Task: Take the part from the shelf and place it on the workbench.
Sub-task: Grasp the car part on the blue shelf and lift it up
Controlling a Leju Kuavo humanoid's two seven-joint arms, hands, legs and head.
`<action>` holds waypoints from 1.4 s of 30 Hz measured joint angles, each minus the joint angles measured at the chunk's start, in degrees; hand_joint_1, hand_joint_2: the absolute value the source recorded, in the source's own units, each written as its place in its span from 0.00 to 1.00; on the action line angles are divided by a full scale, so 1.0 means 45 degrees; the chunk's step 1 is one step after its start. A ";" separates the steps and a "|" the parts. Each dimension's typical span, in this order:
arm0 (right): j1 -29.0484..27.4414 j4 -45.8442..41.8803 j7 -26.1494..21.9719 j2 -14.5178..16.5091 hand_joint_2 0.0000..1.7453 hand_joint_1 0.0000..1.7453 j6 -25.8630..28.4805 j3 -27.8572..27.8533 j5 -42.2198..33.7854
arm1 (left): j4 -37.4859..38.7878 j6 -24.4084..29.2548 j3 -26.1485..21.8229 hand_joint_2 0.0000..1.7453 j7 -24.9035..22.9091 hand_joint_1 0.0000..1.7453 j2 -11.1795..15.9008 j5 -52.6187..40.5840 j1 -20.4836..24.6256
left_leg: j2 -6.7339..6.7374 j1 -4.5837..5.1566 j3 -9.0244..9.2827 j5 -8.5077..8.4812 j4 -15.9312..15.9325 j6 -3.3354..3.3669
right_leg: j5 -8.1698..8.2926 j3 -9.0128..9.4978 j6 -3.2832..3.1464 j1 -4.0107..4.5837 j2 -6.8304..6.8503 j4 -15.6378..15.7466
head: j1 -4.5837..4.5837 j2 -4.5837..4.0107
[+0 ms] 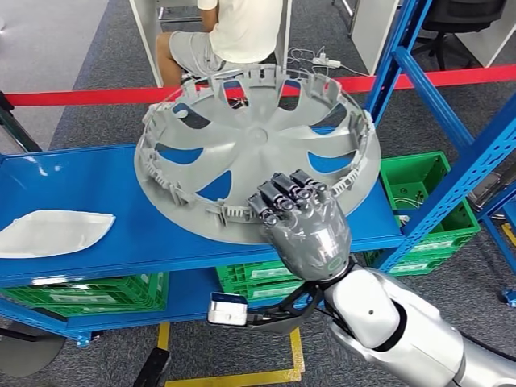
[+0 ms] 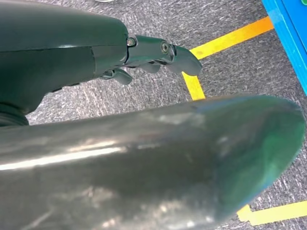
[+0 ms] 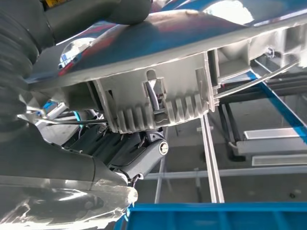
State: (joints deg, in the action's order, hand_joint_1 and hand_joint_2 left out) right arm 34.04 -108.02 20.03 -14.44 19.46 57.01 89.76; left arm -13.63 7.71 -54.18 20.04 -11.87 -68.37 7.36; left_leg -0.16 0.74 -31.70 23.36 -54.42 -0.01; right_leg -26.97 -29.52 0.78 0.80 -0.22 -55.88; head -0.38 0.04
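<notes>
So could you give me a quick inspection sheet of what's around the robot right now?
Surface: blue shelf, its front edge toward the robot.
Job's things: grey wheel cover, inner side up, tilted, its near rim past the shelf's front edge.
Clutter: white part lying at the shelf's left end.
Hands: right hand grips the wheel cover's near rim; left hand hangs over the carpet, holding nothing.
Cables: white power strip with cords on the floor behind.
Surroundings: green crates beneath and beside the shelf, red barrier tape, a seated person, yellow floor lines.
</notes>
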 joint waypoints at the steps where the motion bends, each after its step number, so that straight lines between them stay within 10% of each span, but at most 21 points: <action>1: -0.0083 0.0001 -0.0047 -0.0001 1.00 1.00 0.0021 -0.0040 -0.0004 | -0.0002 -0.0009 0.0000 0.00 0.0001 0.00 0.0000 -0.0018 0.0002 | 0.0000 0.0000 0.0000 0.0000 0.0000 0.0000 | 0.0000 0.0000 0.0000 0.0000 0.0000 0.0000 | 0.0000 0.0000; 27: -0.1157 0.0436 -0.0512 0.0486 1.00 1.00 0.0133 -0.0527 -0.0002 | -0.0012 0.0017 -0.0001 0.00 0.0001 0.00 0.0016 0.0126 -0.0061 | 0.0014 0.0011 -0.0017 0.0009 -0.0026 0.0233 | -0.0089 -0.0054 0.0210 -0.0069 0.0001 -0.0076 | 0.0002 0.0000; 32: -0.1340 0.0447 -0.0768 0.0539 1.00 1.00 0.0167 -0.0733 -0.0002 | -0.0012 0.0016 -0.0005 0.00 0.0001 0.00 -0.0008 0.0118 -0.0060 | 0.0035 -0.0141 -0.0006 -0.0057 0.0049 0.0299 | -0.1603 -0.1706 0.0499 -0.0203 -0.0006 -0.3460 | 0.0074 0.0000; 34: -0.1507 0.0461 -0.0948 0.0594 1.00 1.00 0.0172 -0.0833 -0.0004 | -0.0012 0.0001 -0.0005 0.00 0.0000 0.00 -0.0012 0.0111 -0.0067 | 0.0025 -0.0194 -0.0005 -0.0040 0.0013 0.0265 | -0.1284 -0.1995 0.0614 -0.0301 0.0001 -0.3804 | 0.0074 0.0000; 38: -0.1781 0.0481 -0.1311 0.0801 1.00 1.00 0.0194 -0.1086 -0.0005 | -0.0021 -0.0039 -0.0010 0.00 -0.0032 0.00 -0.0012 0.0103 -0.0056 | -0.0019 -0.0316 -0.0097 0.0102 -0.0292 -0.0060 | 0.0236 -0.0737 0.0788 -0.0431 -0.0006 -0.0999 | 0.0113 0.0000; 42: -0.1965 0.0514 -0.1559 0.0997 1.00 1.00 0.0245 -0.1373 -0.0001 | -0.0032 -0.0044 -0.0006 0.00 -0.0066 0.00 -0.0010 0.0092 -0.0052 | -0.0044 -0.0297 -0.0350 0.0082 -0.0512 -0.0375 | 0.0193 -0.0768 0.0393 -0.0405 -0.0111 -0.0743 | 0.0097 0.0000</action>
State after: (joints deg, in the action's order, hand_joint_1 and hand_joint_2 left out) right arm 25.20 -105.71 13.01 -9.95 20.57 50.83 89.75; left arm -13.77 7.51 -54.21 19.74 -11.91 -67.95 7.13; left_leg -0.35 -0.59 -33.27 23.73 -56.73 -1.70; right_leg -26.10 -32.97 2.55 -1.03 -0.72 -59.22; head 0.06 0.04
